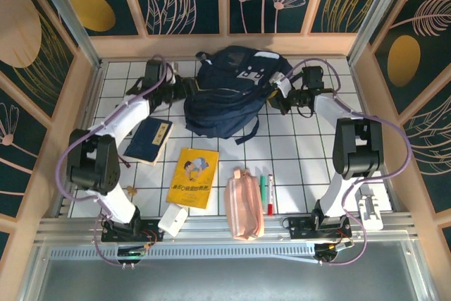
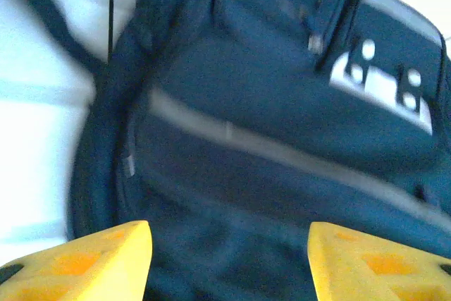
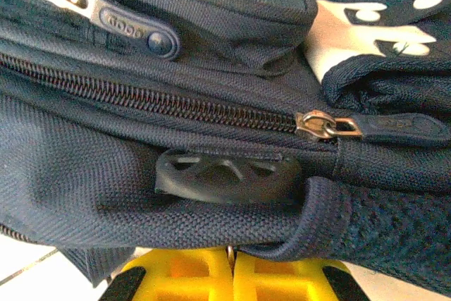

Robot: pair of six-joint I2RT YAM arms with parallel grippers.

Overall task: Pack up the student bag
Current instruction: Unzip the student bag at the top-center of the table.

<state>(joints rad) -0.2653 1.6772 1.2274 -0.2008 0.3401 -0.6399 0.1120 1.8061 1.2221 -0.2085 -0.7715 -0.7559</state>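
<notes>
Backpack [image 1: 225,93] sits at far middle of the counter [image 1: 310,153], navy, white buckle patch on top, straps trailing toward near side. Left fingers [image 1: 184,91] at the backpack's left edge; in left wrist view the two yellow fingers [image 2: 99,262] stand well apart, holding nothing, with the backpack front and its pale stripe [image 2: 282,153] just beyond. Right fingers [image 1: 277,100] at the backpack's right side; in right wrist view they're pressed together [image 3: 231,276], tips tucked under a fold of backpack fabric, below a closed zipper [image 3: 176,107] and a dark plastic buckle [image 3: 225,177]. A tiny bit of something shows at the seam between them, can't tell if anything is pinched. Nearer on the counter, apart from the backpack: dark blue notebook [image 1: 149,140], yellow book [image 1: 192,177], pink pouch [image 1: 243,204], green pen [image 1: 262,188] and red pen [image 1: 270,194] side by side, small white box [image 1: 173,220].
</notes>
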